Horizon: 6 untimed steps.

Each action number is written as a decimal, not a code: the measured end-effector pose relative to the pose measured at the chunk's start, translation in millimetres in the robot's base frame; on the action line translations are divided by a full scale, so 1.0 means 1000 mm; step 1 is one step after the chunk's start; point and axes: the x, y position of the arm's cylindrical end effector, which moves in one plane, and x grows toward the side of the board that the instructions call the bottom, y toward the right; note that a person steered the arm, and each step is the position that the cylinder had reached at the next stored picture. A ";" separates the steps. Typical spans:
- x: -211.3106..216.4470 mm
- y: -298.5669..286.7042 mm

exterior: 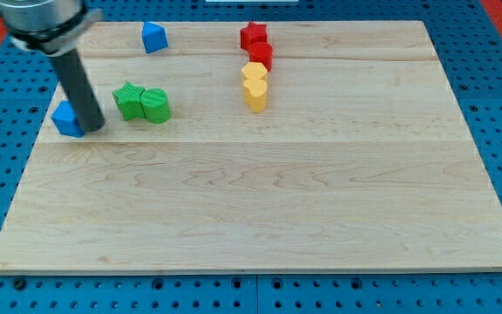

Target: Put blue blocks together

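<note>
A blue block (65, 119) lies near the board's left edge. My tip (94, 128) rests right beside it, touching its right side. A second blue block (153, 37), with a peaked top, sits near the view's top, well up and to the right of the first. The two blue blocks are far apart.
A green star block (129, 101) and a green cylinder (156, 105) sit together just right of my tip. A red star block (253, 37), a red block (261, 55), a yellow block (254, 73) and a yellow heart block (255, 92) form a column at top centre. The wooden board (260, 201) lies on a blue pegboard.
</note>
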 end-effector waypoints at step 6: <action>-0.086 -0.027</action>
